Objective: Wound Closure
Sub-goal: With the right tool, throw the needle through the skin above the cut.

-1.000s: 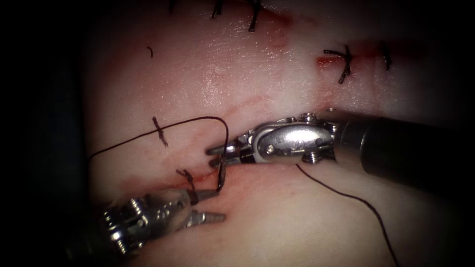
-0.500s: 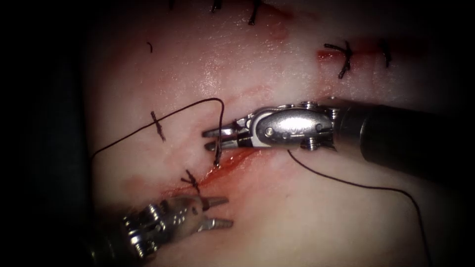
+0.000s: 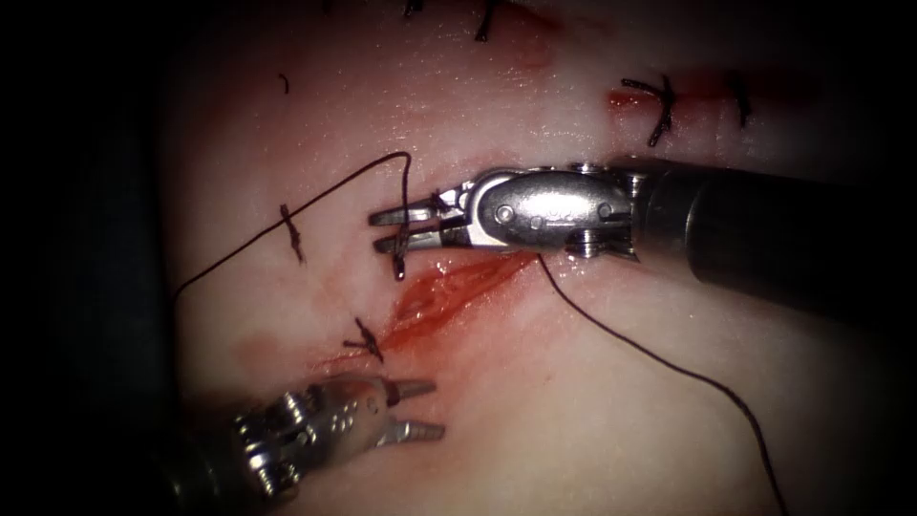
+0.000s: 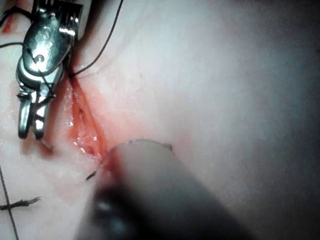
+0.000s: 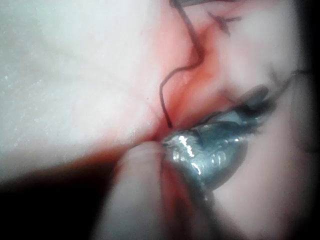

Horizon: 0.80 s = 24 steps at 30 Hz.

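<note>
Left tool [image 3: 420, 411] gapes empty; right tool [image 3: 390, 232] has thread [image 3: 325, 196] looped round its parted jaws.

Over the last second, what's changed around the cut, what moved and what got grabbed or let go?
The right pincer, jaws parted with the thread looped round them, rose up and left, drawing it clear of the tissue; the cut now gapes with red fluid. The left pincer stayed open, empty, below the cut. The thread followed the right tool. The finished stitches stayed put.
</note>
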{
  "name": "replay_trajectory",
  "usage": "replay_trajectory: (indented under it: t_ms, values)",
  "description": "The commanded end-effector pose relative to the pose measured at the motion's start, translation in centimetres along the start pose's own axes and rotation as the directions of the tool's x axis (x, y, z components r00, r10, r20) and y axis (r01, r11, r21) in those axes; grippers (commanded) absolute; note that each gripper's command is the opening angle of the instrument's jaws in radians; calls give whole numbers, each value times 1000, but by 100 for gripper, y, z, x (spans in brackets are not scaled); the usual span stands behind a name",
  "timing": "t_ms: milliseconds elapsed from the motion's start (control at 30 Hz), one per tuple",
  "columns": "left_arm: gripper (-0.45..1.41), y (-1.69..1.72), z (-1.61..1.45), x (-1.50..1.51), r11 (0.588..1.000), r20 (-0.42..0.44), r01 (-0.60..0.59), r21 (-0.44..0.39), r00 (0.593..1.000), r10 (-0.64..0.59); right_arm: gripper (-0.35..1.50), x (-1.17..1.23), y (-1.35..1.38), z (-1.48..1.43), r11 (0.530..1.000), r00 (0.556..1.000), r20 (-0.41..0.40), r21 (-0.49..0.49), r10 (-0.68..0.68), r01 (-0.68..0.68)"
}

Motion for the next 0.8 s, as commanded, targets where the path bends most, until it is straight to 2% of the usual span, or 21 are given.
replay_trajectory:
  t_ms: [33,200,300,433,567,600,633,733,800]
  values:
    - [41,-3,6,3,1000,-2,-2,-1,1000,2,-35,2,16,5,1000,1000,-3,-12,17,-17]
    - [41,-3,6,3,1000,-2,-3,0,1000,3,-35,3,27,4,1000,1000,-3,-27,14,-14]
    - [41,-2,5,4,1000,-2,-4,2,1000,4,-35,7,30,3,998,998,-21,-32,-57,56]
    - [41,-2,5,4,1000,1,-3,1,1000,3,-35,12,39,5,997,997,-54,-56,-52,49]
    - [41,-2,4,5,1000,1,-3,1,1000,3,-35,10,43,11,998,998,-51,-58,25,-28]
    - [41,-1,3,5,1000,1,-3,2,1000,3,-35,8,44,16,989,991,-40,-63,130,-132]
    - [41,-1,3,5,1000,1,-3,2,1000,3,-35,8,44,16,989,991,-40,-63,130,-132]
    - [41,-2,2,6,1000,1,-2,7,1000,2,-35,5,49,17,944,948,-37,-90,316,-318]
    - [41,-2,2,6,1000,1,-2,6,1000,2,-35,4,50,16,934,938,-30,-95,344,-346]
